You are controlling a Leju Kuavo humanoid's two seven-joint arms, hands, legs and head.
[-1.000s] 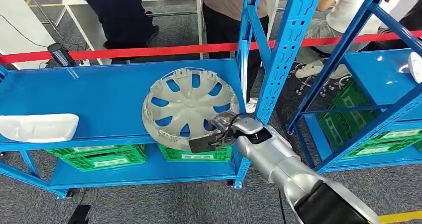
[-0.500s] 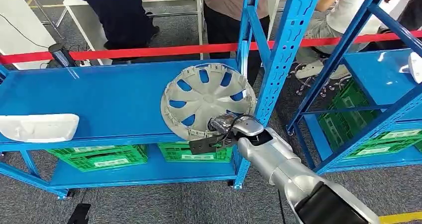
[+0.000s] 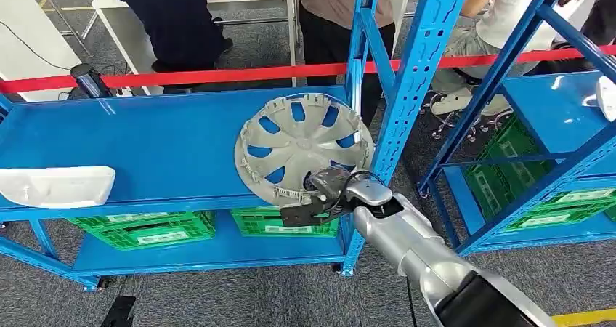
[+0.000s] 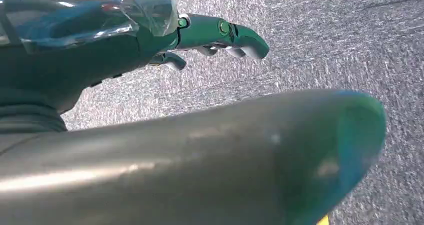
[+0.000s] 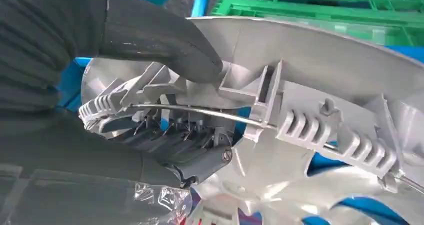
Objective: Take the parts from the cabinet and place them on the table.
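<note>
A silver wheel cover (image 3: 304, 147) lies about flat on the blue cabinet shelf (image 3: 145, 145), near the shelf's right end beside the upright post. My right hand (image 3: 323, 195) grips its lower rim; in the right wrist view the thumb (image 5: 165, 40) presses on the rim's inner side (image 5: 310, 60) and the fingers (image 5: 165, 140) curl under the clips. A white part (image 3: 57, 185) lies at the left front of the same shelf. My left hand (image 4: 220, 35) hangs over the grey carpet with its fingers apart and nothing in it.
Blue upright posts (image 3: 418, 73) frame the shelf on the right. Green crates (image 3: 145, 229) sit on the lower shelf. A second rack (image 3: 559, 116) with green crates stands to the right. A red barrier tape (image 3: 218, 74) and several people are behind the cabinet.
My right hand has shifted the wheel cover to the right along the shelf; over the last half second it barely moved.
</note>
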